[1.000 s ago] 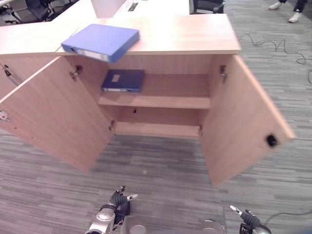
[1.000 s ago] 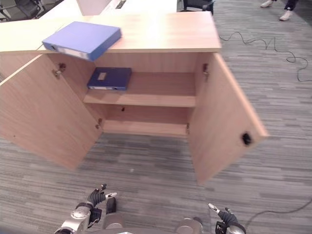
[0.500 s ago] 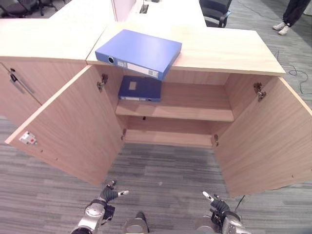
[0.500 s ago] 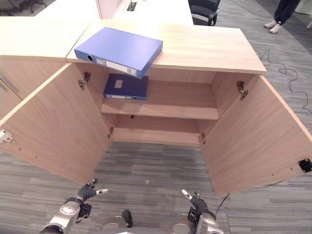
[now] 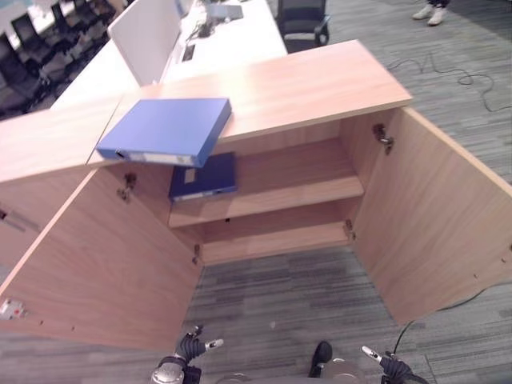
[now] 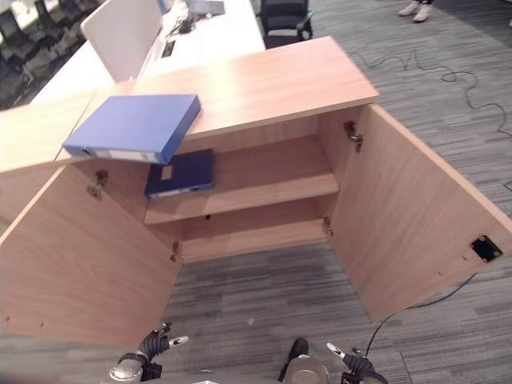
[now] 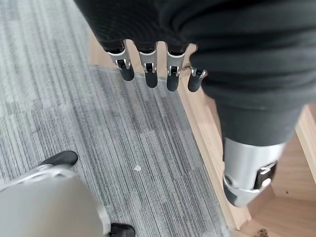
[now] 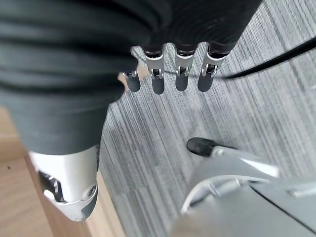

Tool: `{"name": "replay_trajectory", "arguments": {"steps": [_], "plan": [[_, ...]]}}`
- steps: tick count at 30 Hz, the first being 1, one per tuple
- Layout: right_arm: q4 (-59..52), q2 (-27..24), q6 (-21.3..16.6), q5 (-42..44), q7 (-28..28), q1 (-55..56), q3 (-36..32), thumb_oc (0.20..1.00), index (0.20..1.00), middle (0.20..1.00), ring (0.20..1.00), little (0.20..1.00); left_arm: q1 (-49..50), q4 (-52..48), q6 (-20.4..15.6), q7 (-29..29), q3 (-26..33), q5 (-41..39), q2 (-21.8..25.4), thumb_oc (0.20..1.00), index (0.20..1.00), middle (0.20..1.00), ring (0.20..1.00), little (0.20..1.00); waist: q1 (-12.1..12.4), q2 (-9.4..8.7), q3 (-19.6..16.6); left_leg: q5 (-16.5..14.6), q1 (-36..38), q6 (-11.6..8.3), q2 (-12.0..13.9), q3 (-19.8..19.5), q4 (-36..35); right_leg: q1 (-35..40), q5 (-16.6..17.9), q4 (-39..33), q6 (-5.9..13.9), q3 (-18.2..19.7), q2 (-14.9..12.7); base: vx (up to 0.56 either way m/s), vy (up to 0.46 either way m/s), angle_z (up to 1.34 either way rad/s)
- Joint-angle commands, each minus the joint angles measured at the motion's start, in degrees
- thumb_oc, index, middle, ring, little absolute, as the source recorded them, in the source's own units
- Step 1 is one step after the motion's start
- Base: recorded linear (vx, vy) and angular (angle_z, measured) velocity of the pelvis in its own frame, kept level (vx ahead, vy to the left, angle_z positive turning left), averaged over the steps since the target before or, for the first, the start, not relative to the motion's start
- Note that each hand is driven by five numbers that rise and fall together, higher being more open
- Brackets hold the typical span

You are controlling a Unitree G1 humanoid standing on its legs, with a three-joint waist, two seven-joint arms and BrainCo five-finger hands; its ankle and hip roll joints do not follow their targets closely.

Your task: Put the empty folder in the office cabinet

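Folder: blue lever-arch folder (image 5: 166, 130) lies flat on the cabinet top (image 5: 304, 84), left part, its near corner overhanging the front edge above the open compartment. Neither hand touches it. Judged: parked at the edge so it can be lifted and lowered straight to a shelf.
Second folder: darker blue folder (image 5: 203, 177) lies flat on the upper shelf (image 5: 280, 192), left end, partly under the overhang of the first. Which of the two is the empty one cannot be told; the top one seems the likelier candidate.
Cabinet: both doors, left door (image 5: 96, 264) and right door (image 5: 436, 216), stand swung wide, so the shelves are reachable. Lower shelf (image 5: 272, 240) shows bare wood.
Left hand: left hand (image 5: 190, 349) well above the carpet (image 5: 304, 296), fingers straight and relaxed, holding nothing.
Right hand: right hand (image 5: 386, 365) low at the near edge, fingers extended, empty.
Stage: judged as approach, nothing grasped yet.
Hidden: far back of both shelves in shade; folder spine label too small to make out; right hand partly cut off at the near edge.
Beyond: desks with a white panel (image 5: 144, 36) and an office chair (image 5: 302, 18) far off; a person's shoes (image 5: 428, 12) at far right.
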Motion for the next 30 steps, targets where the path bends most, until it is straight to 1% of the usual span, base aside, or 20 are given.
{"name": "replay_trajectory", "arguments": {"steps": [1,3,4,5,6,7,11,13,15,16,17,19,20,21,22,24,25,26,30], "plan": [[1.61,-1.06,-0.78,-0.50,-0.43,-2.89,-1.52,1.000,1.000,1.000,1.000,1.000,-3.82,-2.20,-2.63,1.39,0.65,-2.05,0.49,1.000,1.000,1.000,1.000,1.000,0.48,-0.72,2.71,5.91,-1.68,-0.02,1.59,-1.47,-12.68,4.93,-4.13,3.07,7.92,-0.26,-5.52,0.00,0.023,-0.46],[1.63,-1.13,-0.81,-0.42,-0.55,-2.81,-1.60,1.000,1.000,1.000,1.000,1.000,-3.75,-2.22,-2.56,1.53,0.69,-2.08,0.47,1.000,1.000,1.000,1.000,1.000,0.46,-0.79,2.63,6.09,-1.34,0.14,1.94,-1.69,-13.78,4.72,-4.35,3.50,7.88,-0.05,-5.46,0.02,0.008,-0.10],[1.68,-1.39,-0.89,-0.31,-0.65,-2.88,-1.61,1.000,1.000,1.000,1.000,1.000,-3.71,-2.24,-2.58,1.77,0.71,-2.22,0.49,1.000,1.000,1.000,1.000,1.000,0.51,-0.75,2.46,6.41,-1.32,0.22,2.38,-2.61,-15.05,4.41,-4.66,3.94,7.92,0.25,-5.26,0.07,0.058,-0.15],[1.75,-1.58,-1.03,-0.14,-0.78,-3.02,-1.52,1.000,1.000,1.000,1.000,1.000,-3.91,-1.97,-2.63,2.29,0.60,-2.28,0.30,1.000,1.000,1.000,1.000,1.000,0.70,-0.61,2.23,7.58,-1.68,0.05,2.91,-5.47,-17.22,4.12,-5.41,4.78,7.89,1.05,-5.06,0.10,0.079,-0.23],[1.74,-1.65,-1.04,-0.20,-0.72,-2.98,-1.48,1.000,1.000,1.000,1.000,1.000,-4.16,-1.75,-2.68,2.59,0.64,-2.20,0.29,1.000,1.000,1.000,1.000,1.000,0.78,-0.57,2.22,8.09,-1.85,-0.12,3.31,-6.92,-18.31,4.29,-5.77,4.93,7.97,1.46,-5.04,0.08,0.057,-0.25],[1.74,-1.66,-1.04,-0.21,-0.71,-2.98,-1.48,1.000,1.000,1.000,1.000,1.000,-4.18,-1.72,-2.69,2.60,0.63,-2.20,0.27,1.000,1.000,1.000,1.000,1.000,0.70,-0.57,2.25,8.18,-1.77,-0.14,3.30,-7.00,-18.46,4.33,-5.84,4.98,7.97,1.38,-5.05,0.05,0.037,-0.17],[2.08,-1.97,-1.00,-0.05,-1.02,-2.72,-2.22,1.000,1.000,1.000,1.000,1.000,-4.94,-1.48,-2.73,2.84,0.45,-2.08,0.44,1.000,1.000,1.000,1.000,1.000,0.43,-0.54,2.45,10.74,-2.42,-0.78,5.66,-7.82,-20.42,5.41,-6.59,5.08,8.29,1.73,-5.42,0.06,0.093,-0.01],[2.00,-1.58,-0.96,-0.01,-0.95,-2.66,-2.20,1.000,1.000,1.000,1.000,1.000,-5.26,-1.13,-2.67,3.07,0.82,-1.95,0.73,1.000,1.000,1.000,1.000,1.000,0.58,-0.69,2.70,12.57,-3.46,-1.05,7.21,-7.61,-21.91,6.10,-6.90,4.91,8.54,1.90,-5.48,0.12,0.178,0.08],[1.94,-1.36,-0.91,-0.04,-0.90,-2.68,-2.07,1.000,1.000,1.000,1.000,1.000,-5.42,-0.83,-2.63,3.17,0.97,-1.97,0.84,1.000,1.000,1.000,1.000,1.000,0.65,-0.95,2.82,12.82,-4.02,-1.10,7.58,-7.27,-22.23,6.33,-7.03,5.01,8.57,1.87,-5.58,0.13,0.165,0.34],[1.70,-0.56,-0.58,-0.38,-0.74,-2.44,-1.45,1.000,1.000,1.000,1.000,1.000,-5.58,0.57,-2.42,3.52,1.62,-2.15,0.92,1.000,1.000,1.000,1.000,1.000,1.28,-1.82,3.08,13.42,-5.81,-1.23,9.45,-5.35,-22.73,7.64,-7.83,5.18,8.82,1.93,-5.88,0.14,0.170,0.48],[1.69,-0.54,-0.58,-0.38,-0.74,-2.44,-1.44,1.000,1.000,1.000,1.000,1.000,-5.58,0.58,-2.42,3.51,1.63,-2.16,0.93,1.000,1.000,1.000,1.000,1.000,1.30,-1.84,3.09,13.42,-5.78,-1.24,9.45,-5.32,-22.73,7.65,-7.85,5.18,8.81,1.95,-5.89,0.20,0.240,0.41],[1.44,0.24,-0.42,-0.74,-0.54,-2.73,-0.86,1.000,1.000,1.000,1.000,1.000,-5.46,1.86,-2.28,3.77,2.76,-2.62,1.27,1.000,1.000,1.000,1.000,1.000,1.77,-2.36,2.49,14.04,-6.15,-1.65,10.91,-3.05,-22.25,8.75,-8.15,5.48,9.27,1.49,-5.97,0.19,0.242,0.17],[1.60,0.63,-0.36,-0.81,-0.39,-2.55,-0.87,1.000,1.000,1.000,1.000,1.000,-5.24,2.07,-2.23,3.71,3.03,-2.60,1.48,1.000,1.000,1.000,1.000,1.000,2.10,-2.52,2.02,14.21,-5.90,-1.83,11.17,-2.42,-22.30,9.04,-8.26,5.75,9.60,1.18,-6.05,0.15,0.204,0.15],[1.61,0.68,-0.37,-0.82,-0.39,-2.52,-0.86,1.000,1.000,1.000,1.000,1.000,-5.19,2.05,-2.23,3.71,3.03,-2.60,1.53,1.000,1.000,1.000,1.000,1.000,2.10,-2.57,1.97,14.24,-5.88,-1.85,11.16,-2.42,-22.35,9.03,-8.29,5.77,9.61,1.17,-6.06,0.17,0.215,0.21],[1.78,1.37,-0.22,-0.93,-0.29,-2.46,-1.00,1.000,1.000,1.000,1.000,1.000,-5.17,2.19,-2.14,3.49,3.02,-2.28,2.00,1.000,1.000,1.000,1.000,1.000,2.74,-3.17,1.68,14.43,-6.28,-1.77,10.87,-2.01,-21.75,9.50,-8.20,7.05,10.05,0.81,-6.64,0.16,0.225,0.26],[1.91,2.17,0.05,-1.02,-0.36,-2.88,-0.90,1.000,1.000,1.000,1.000,1.000,-5.48,2.41,-2.05,3.39,2.90,-2.09,2.65,1.000,1.000,1.000,1.000,1.000,3.26,-4.24,1.56,13.10,-6.27,-0.88,9.58,-1.75,-21.43,9.19,-7.80,9.77,10.65,0.62,-8.13,0.19,0.350,0.44],[2.15,3.07,0.15,-0.88,-0.29,-3.54,-0.73,1.000,1.000,1.000,1.000,1.000,-6.06,2.30,-2.03,3.15,2.67,-1.71,3.59,1.000,1.000,1.000,1.000,1.000,3.89,-5.72,1.72,11.41,-5.99,0.55,7.38,-1.69,-21.05,8.24,-6.88,12.77,11.87,1.25,-10.32,0.19,0.381,0.45],[2.20,3.59,0.23,-0.67,-0.33,-3.86,-0.63,1.000,1.000,1.000,1.000,1.000,-6.30,2.27,-2.05,3.06,2.51,-1.41,4.00,1.000,1.000,1.000,1.000,1.000,4.12,-6.42,1.88,10.55,-5.78,1.23,6.32,-1.65,-20.93,7.91,-6.13,14.34,12.56,1.49,-11.26,0.17,0.378,0.39],[1.34,5.58,0.13,-0.37,0.04,-5.81,0.90,1.000,1.000,1.000,1.000,1.000,-7.33,1.45,-2.04,3.16,2.36,-0.71,5.64,1.000,1.000,1.000,1.000,1.000,5.17,-8.43,2.19,7.83,-4.97,4.23,2.57,-1.13,-20.85,5.16,0.05,19.75,15.48,4.23,-13.30,0.12,0.244,0.14]]}}
